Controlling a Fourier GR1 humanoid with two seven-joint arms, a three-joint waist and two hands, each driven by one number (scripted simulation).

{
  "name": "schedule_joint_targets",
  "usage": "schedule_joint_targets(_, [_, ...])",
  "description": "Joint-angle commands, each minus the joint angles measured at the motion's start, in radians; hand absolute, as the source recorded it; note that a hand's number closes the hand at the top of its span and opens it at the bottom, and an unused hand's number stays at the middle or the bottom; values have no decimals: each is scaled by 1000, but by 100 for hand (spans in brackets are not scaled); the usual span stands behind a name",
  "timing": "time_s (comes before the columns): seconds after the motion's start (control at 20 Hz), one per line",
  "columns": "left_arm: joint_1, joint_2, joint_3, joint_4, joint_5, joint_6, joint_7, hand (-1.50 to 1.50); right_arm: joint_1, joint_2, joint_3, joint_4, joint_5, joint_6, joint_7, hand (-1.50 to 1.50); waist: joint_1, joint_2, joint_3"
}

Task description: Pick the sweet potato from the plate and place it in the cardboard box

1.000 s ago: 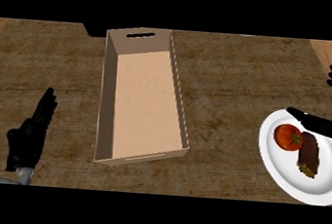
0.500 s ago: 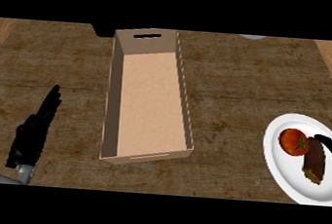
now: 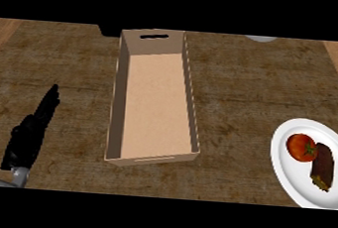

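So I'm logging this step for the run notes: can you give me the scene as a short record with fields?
surface: brown counter
cardboard box: open, long, standing at centre, nothing inside
plate: white, at the right edge
sweet potato: dark brown, lying on the plate
tomato: red, on the plate, left of the sweet potato
left hand: at lower left, fingers straight, holding nothing
right hand: not in view
task state: sweet potato not yet picked
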Motion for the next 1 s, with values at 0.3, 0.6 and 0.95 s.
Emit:
schedule_joint_targets(0.3, [-12,-37,8,-1,-28,-22,28,0,-132,17,141,-120,-18,321,428,-150,7,3,5])
schedule_joint_targets(0.6, [-27,-92,22,-20,-85,-31,88,0,-115,131,126,-113,113,302,487,-150,-4,1,6])
schedule_joint_targets(0.95, [-5,-115,91,31,-111,-90,15,0,-106,219,128,-202,188,380,637,-150,-6,1,5])
